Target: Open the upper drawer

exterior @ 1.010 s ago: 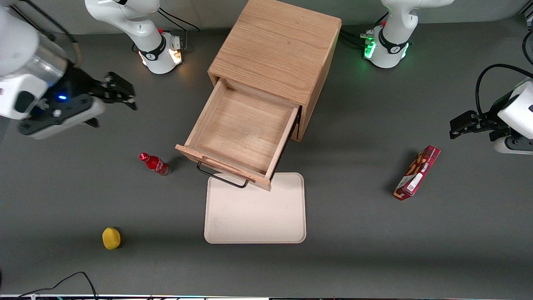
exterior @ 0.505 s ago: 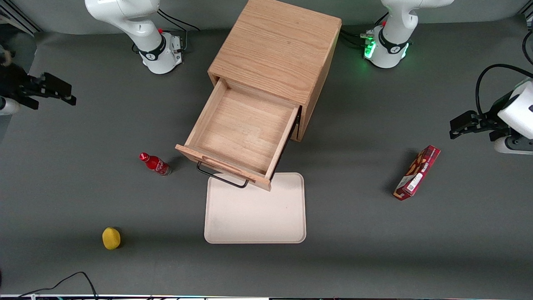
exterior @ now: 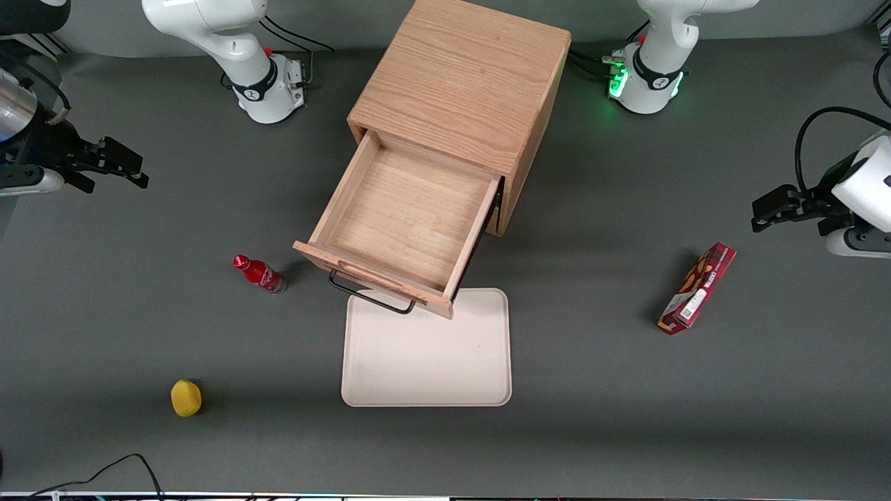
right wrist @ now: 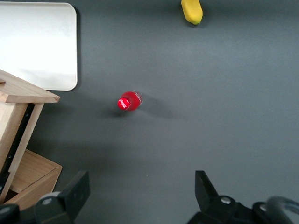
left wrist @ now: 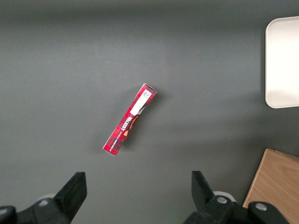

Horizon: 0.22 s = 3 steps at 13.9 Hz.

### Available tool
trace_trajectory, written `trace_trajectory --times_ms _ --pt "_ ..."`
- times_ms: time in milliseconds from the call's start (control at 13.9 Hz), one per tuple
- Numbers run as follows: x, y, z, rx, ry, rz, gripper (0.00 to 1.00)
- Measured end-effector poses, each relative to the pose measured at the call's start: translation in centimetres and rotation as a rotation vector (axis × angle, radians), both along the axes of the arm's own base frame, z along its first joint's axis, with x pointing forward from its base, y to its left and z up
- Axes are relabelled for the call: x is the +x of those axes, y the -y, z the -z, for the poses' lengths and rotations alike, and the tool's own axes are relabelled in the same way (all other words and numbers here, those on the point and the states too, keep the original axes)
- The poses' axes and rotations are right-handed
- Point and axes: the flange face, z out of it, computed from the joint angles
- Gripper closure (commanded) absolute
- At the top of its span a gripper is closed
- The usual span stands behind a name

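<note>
Your upper drawer (exterior: 407,223) stands pulled well out of the wooden cabinet (exterior: 463,76), its plain wood floor bare and fully exposed from above. Its black wire handle (exterior: 369,296) overhangs the edge of the cream tray (exterior: 428,362) that lies on the table (exterior: 626,417) in front of the cabinet. Your pincer (exterior: 115,163) is up in the air at the working arm's end of the table, well apart from the drawer and gripping nothing; its two fingers (right wrist: 74,191) are spread wide, with bare table showing between them in the wrist view. A small red bottle (exterior: 259,273) stands upright beside the drawer front, on the working arm's side, apart from both drawer and tray. A yellow lemon (exterior: 186,397) lies nearer the front camera than the bottle. A red snack box (exterior: 697,288) lies toward the parked arm's end of the table, well apart from the cabinet.
</note>
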Motion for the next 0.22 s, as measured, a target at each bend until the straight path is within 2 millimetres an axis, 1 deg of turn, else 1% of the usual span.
trace_trajectory --times_ms 216 --pt "1.4 -1.2 -0.2 -0.011 -0.042 0.075 0.00"
